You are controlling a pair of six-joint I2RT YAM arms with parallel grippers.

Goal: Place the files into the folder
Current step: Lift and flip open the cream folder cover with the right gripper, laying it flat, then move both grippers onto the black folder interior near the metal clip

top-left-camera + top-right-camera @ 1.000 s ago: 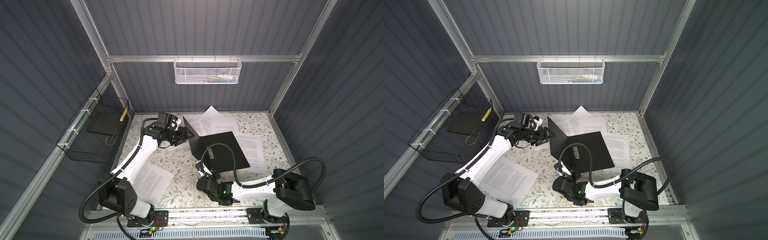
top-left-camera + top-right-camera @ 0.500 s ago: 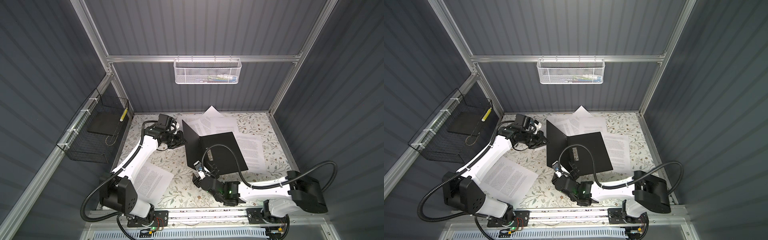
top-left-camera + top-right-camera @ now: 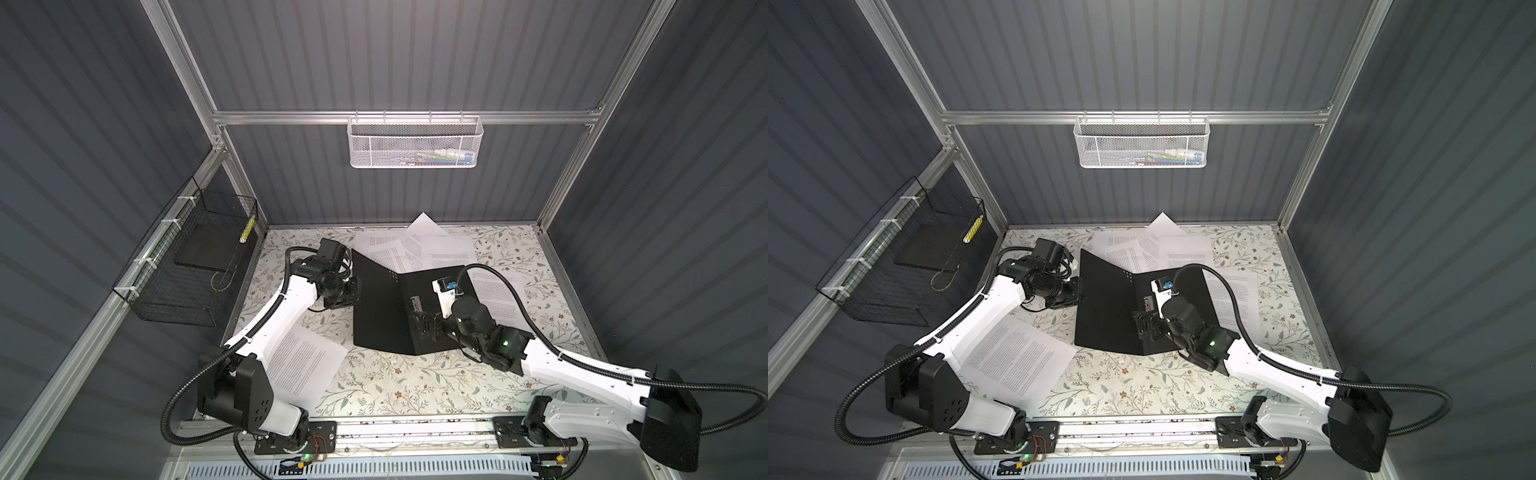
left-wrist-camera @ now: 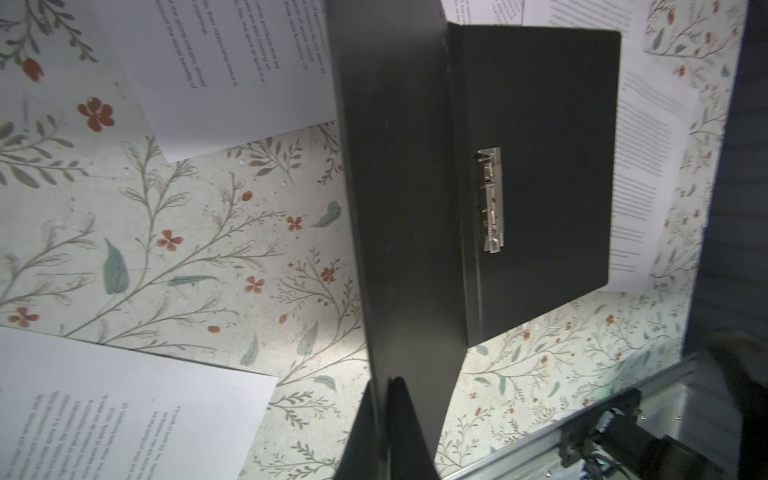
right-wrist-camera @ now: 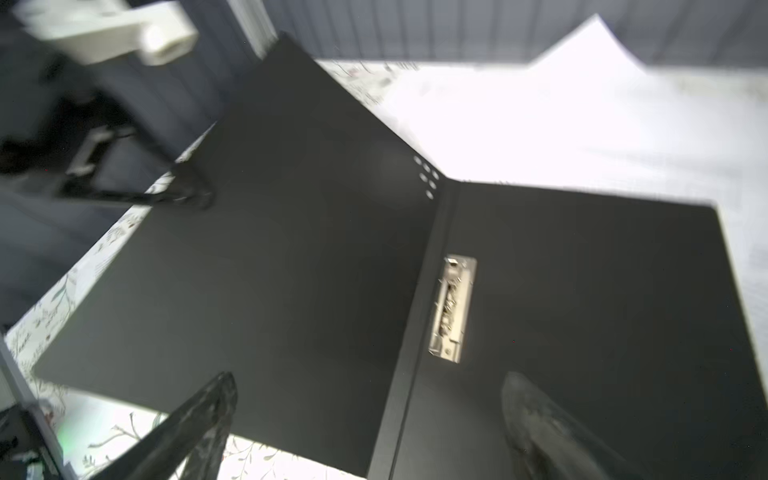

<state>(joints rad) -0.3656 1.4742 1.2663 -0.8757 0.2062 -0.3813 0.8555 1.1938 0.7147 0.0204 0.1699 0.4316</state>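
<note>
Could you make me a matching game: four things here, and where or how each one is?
1. folder
2. left end effector
3. right end effector
4. white mesh basket

A. hangs on the back rail
B. open, above the folder
C. shut on the folder's lifted cover
D. half open, black inside showing

Pairs: 1-D, 2-C, 3-B, 4-A

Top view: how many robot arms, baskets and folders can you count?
Arms: 2
Baskets: 2
Folder: 1
Total: 5
</note>
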